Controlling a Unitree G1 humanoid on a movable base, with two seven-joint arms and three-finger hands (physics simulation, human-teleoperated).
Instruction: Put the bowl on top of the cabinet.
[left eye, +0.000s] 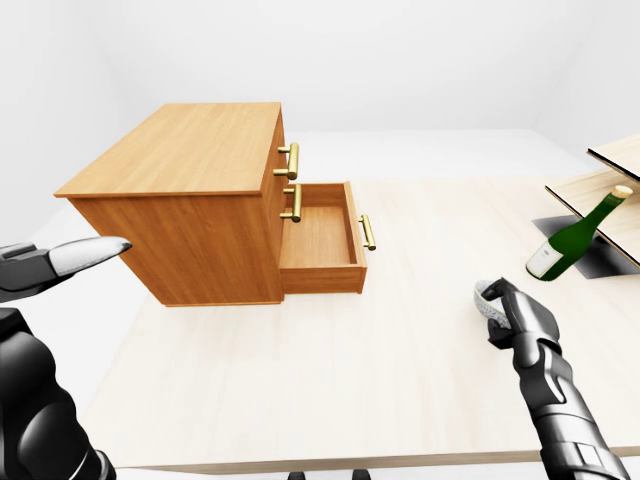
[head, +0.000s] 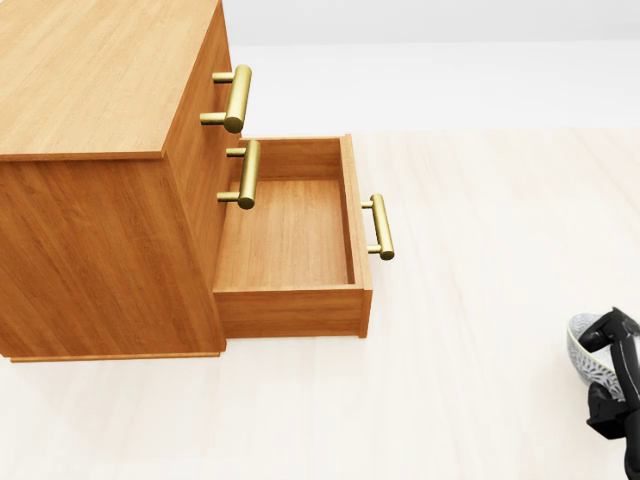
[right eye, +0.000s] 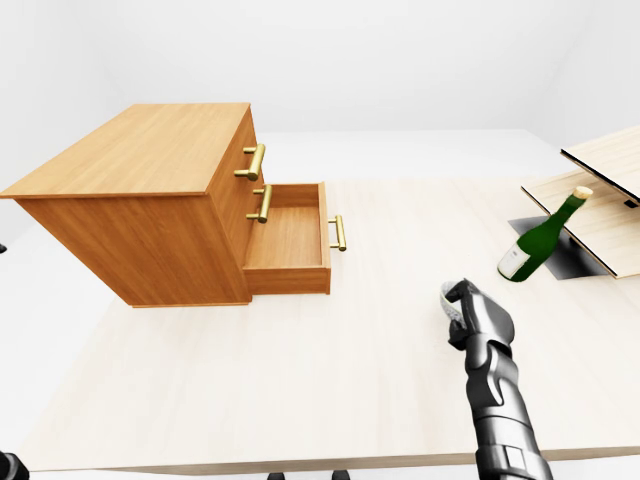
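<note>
The wooden cabinet (left eye: 190, 160) stands at the left of the table, its flat top bare and its bottom drawer (left eye: 318, 238) pulled out and empty. The small white patterned bowl (head: 583, 352) is at the right edge of the head view, tipped so its outer wall shows. My right hand (head: 612, 372) has black fingers hooked over the bowl's rim and is shut on it; the left-eye view shows the same hold, bowl (left eye: 487, 300) in right hand (left eye: 515, 318). My left hand (left eye: 62, 262) hovers at the far left, fingers stretched out and holding nothing, well apart from the cabinet.
A green bottle (left eye: 577, 236) leans against tilted wooden boards (left eye: 608, 186) over a dark mat (left eye: 600, 252) at the right. Brass handles (left eye: 290, 160) stick out of the cabinet's drawer fronts. The table's near edge (left eye: 330, 462) runs along the bottom of the left-eye view.
</note>
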